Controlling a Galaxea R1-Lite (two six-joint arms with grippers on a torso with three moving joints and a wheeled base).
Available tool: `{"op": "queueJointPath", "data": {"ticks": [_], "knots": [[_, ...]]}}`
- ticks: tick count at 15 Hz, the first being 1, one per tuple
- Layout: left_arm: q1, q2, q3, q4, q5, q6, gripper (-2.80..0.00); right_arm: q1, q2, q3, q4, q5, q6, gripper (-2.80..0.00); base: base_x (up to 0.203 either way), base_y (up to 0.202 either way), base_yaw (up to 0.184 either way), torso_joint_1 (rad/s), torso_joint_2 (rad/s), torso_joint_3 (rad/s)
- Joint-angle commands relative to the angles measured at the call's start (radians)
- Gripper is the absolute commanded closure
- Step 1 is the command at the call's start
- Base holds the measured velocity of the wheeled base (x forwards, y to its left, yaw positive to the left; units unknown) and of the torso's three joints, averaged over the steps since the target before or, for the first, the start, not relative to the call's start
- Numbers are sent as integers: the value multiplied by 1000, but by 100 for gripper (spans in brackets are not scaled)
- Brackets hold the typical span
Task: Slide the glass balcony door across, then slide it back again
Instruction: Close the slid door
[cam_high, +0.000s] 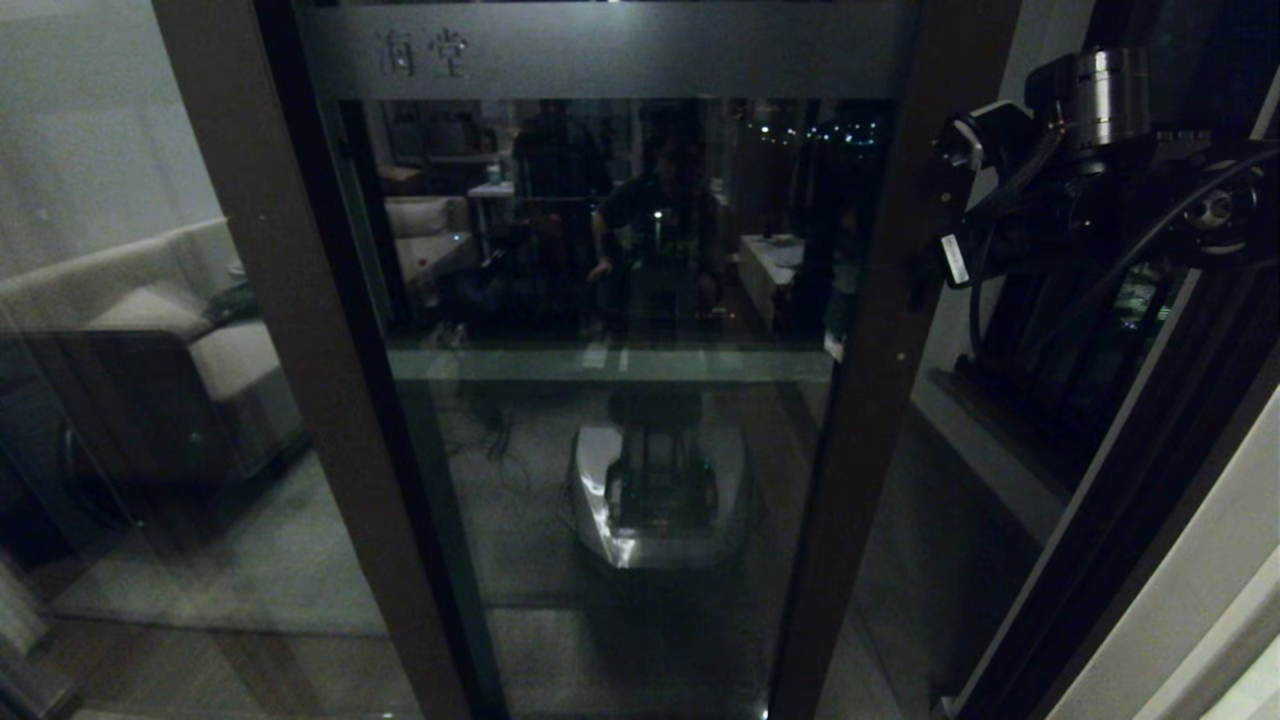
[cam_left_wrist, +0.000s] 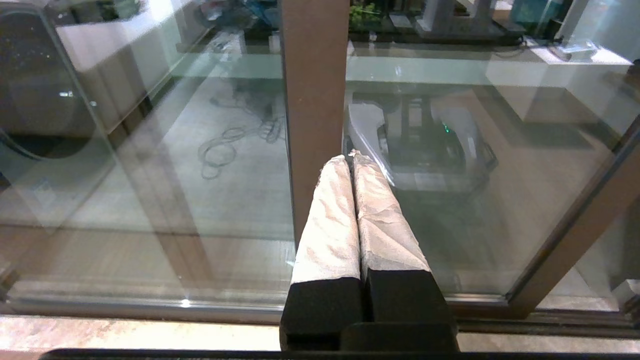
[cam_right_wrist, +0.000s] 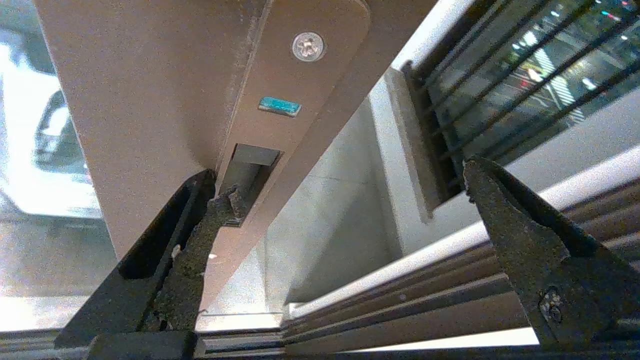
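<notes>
Hooking right gripper (cam_right_wrist: 345, 200) into door (cam_high: 610, 400) handle (cam_right_wrist: 247, 175) – fingers spread, one tip (cam_right_wrist: 225, 200) seemingly inside recess, other clear of stile. Door fills view ahead. Next: push sideways, keeping tip seated. Left gripper (cam_left_wrist: 352, 157) parked low, fingers pressed together.

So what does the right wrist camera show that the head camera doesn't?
Only the right wrist view shows the right gripper open, one finger at the recessed handle slot, under a screwed plate on the stile. Only the head view shows the door's frosted band. Both show the glass balcony door with its brown frame.
</notes>
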Motion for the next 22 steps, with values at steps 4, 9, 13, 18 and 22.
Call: {"op": "queueJointPath", "data": {"ticks": [4,9,13,18,22], "knots": [[0,0,0,0,0,-1,0,-64,1,-1,-1,0,-8,-280,0,0,0,0,0,0],[0,0,0,0,0,0,0,-80,-14,8,-1,-1,-10,-280,0,0,0,0,0,0],[0,0,0,0,0,0,0,-95,-59,36,-1,0,-12,-280,0,0,0,0,0,0],[0,0,0,0,0,0,0,-95,-262,163,-1,0,-37,-280,0,0,0,0,0,0],[0,0,0,0,0,0,0,-85,-432,278,-1,7,-65,-280,0,0,0,0,0,0]]}}
